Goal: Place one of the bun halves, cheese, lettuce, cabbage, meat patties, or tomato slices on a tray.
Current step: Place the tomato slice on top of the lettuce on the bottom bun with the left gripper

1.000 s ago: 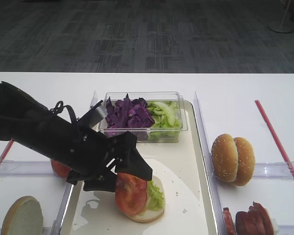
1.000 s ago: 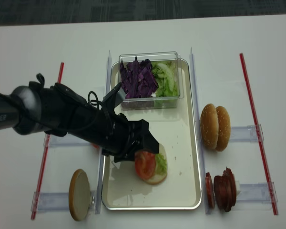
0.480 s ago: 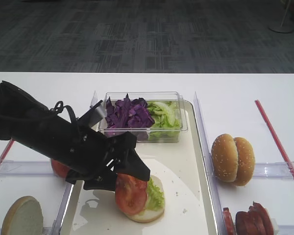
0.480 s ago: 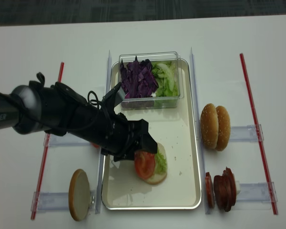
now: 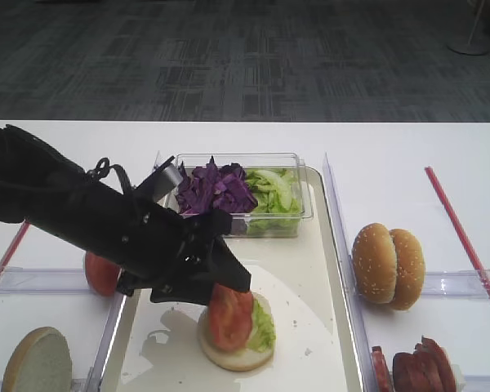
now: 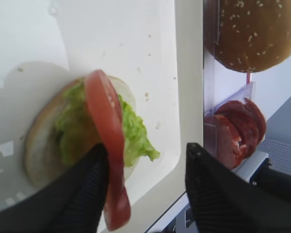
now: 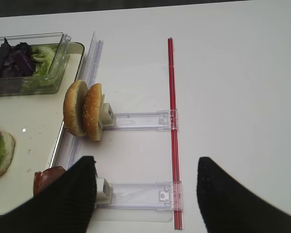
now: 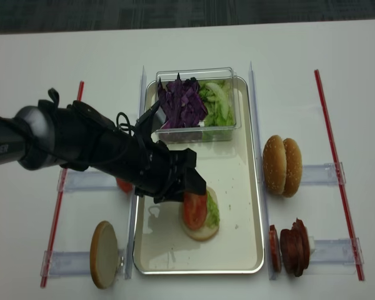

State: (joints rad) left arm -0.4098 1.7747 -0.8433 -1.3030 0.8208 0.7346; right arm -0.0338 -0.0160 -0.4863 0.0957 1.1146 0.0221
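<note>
Writing: "PIPER" in white on the black left arm (image 8: 25, 140), left edge of the overhead view.
Surroundings: clear plastic box (image 5: 238, 194) of purple cabbage (image 5: 213, 188) and green lettuce (image 5: 271, 189), upper tray; sesame bun pair (image 5: 388, 265) at right.
Tomato: bright-red round tomato slice (image 6: 106, 141) tilted on edge over the lettuce-topped pale bun half (image 5: 235, 343), lower centre of the long cream-white tray (image 5: 310, 327).
Left gripper (image 6: 145, 187): jaws apart, one finger touching the slice; grip unclear.
Right gripper (image 7: 145, 194): spread wide, empty.

- My right claw (image 7: 144, 194) hangs with jaws spread, nothing between the fingers (image 7: 68, 204).
- Ahead and slightly left, two bun halves (image 7: 83, 110) stand on edge in a clear rack.
- Far left: the tray (image 7: 39, 116), lettuce (image 7: 44, 54) and cabbage (image 7: 12, 58) in a clear box.
</note>
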